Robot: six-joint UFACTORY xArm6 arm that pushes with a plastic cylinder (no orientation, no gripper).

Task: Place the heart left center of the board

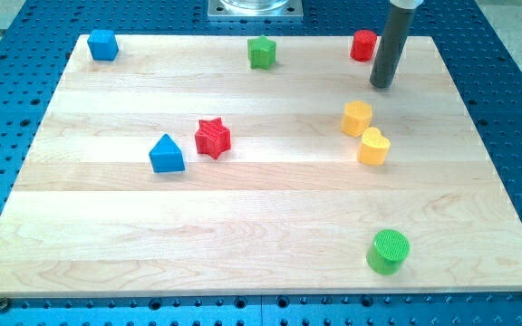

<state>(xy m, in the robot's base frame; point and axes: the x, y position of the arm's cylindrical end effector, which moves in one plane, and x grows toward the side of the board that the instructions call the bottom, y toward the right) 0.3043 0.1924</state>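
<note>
The yellow heart (373, 146) lies on the right half of the wooden board (243, 235). A second yellow block (356, 118), roughly hexagonal, touches it on its upper left. My tip (382, 87) rests on the board a short way above and to the right of that second yellow block, apart from it. The tip is well above the heart, with no contact. The dark rod rises out of the view's top.
A red cylinder (363, 45) stands just left of the rod at the top edge. A green star (261, 52) is at top centre and a blue block (103, 44) at top left. A red star (213, 138) and a blue triangle (167, 154) are left of centre. A green cylinder (388, 251) is at bottom right.
</note>
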